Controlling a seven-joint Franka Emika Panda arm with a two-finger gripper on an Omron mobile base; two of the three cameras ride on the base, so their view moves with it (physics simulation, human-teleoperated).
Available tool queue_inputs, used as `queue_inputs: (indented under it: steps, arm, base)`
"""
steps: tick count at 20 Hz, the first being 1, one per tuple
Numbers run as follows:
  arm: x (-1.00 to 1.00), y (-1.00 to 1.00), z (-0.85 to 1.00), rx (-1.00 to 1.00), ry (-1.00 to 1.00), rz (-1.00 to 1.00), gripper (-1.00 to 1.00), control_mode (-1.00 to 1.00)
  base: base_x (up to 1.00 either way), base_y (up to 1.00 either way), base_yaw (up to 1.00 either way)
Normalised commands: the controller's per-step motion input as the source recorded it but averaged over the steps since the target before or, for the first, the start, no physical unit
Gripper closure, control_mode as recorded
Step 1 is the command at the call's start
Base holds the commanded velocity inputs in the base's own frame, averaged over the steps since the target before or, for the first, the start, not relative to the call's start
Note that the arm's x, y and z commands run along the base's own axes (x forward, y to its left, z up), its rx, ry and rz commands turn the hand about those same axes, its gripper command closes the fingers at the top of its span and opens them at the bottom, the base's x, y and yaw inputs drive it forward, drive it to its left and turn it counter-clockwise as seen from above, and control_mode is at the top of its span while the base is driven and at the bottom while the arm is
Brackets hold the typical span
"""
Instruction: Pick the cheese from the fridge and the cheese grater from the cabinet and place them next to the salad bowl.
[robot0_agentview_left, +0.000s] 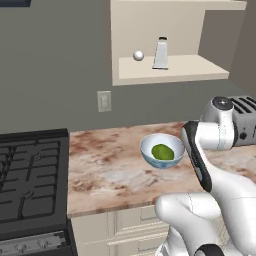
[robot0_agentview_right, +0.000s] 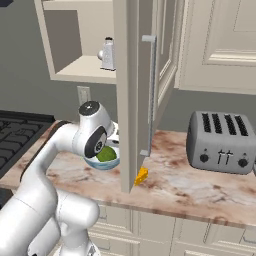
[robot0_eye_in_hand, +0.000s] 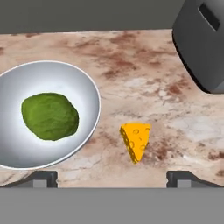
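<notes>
Left base view, shelf: cheese grater (robot0_agentview_left: 160, 52) stands upright in the cabinet (robot0_agentview_left: 172, 72), a small white ball (robot0_agentview_left: 138, 55) just beside it; reaching in carelessly could, in my judgement, knock the ball off or tip the grater.
Left base view, counter: salad bowl (robot0_agentview_left: 162, 149) sits on the marble counter (robot0_agentview_left: 100, 170), with the stove (robot0_agentview_left: 30, 180) well apart at one side and the toaster (robot0_agentview_left: 246, 117) at the other.
Right base view, obstruction: a tall cream panel (robot0_agentview_right: 129, 90) stands between this camera and part of the bowl; cheese (robot0_agentview_right: 142, 176) lies on the counter at its foot, near the bowl.
Right base view, risk: the arm's wrist hangs just above the bowl's rim, so a wide swing toward the shelf might nudge the bowl.
Hand view, gripper: gripper (robot0_eye_in_hand: 112, 178) has its jaws spread wide and empty, fingertips (robot0_eye_in_hand: 43, 178) standing either side of the cheese, above it.
Hand view, placement: cheese rests flat on the counter, just beside the bowl, not touching; toaster looms at the far corner.
Hand view, remaining step: the grater appears to be the next object to fetch.
</notes>
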Motion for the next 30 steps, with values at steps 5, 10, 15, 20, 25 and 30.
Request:
queue_inputs:
  steps: [5,10,15,20,25,30]
  arm:
    - [0.0,0.32,0.64,-0.03,-0.23,0.0,-1.0,-1.0]
    - [0.0,0.23,0.62,-0.01,-0.04,0.0,-1.0,-1.0]
    - [0.04,0.15,0.58,-0.01,0.0,0.0,-1.0,-1.0]
    - [0.02,0.08,0.54,0.0,-0.01,0.0,-1.0,-1.0]
    - [0.04,0.18,0.48,0.0,-0.09,0.0,-1.0,-1.0]
    - [0.0,0.17,0.36,0.0,-0.07,-0.02,-1.0,-1.0]
  base:
    - [0.0,0.0,0.0]
    - [0.0,0.0,0.0]
    - [0.0,0.0,0.0]
    - [0.0,0.0,0.0]
    - [0.0,0.0,0.0]
    - [0.0,0.0,0.0]
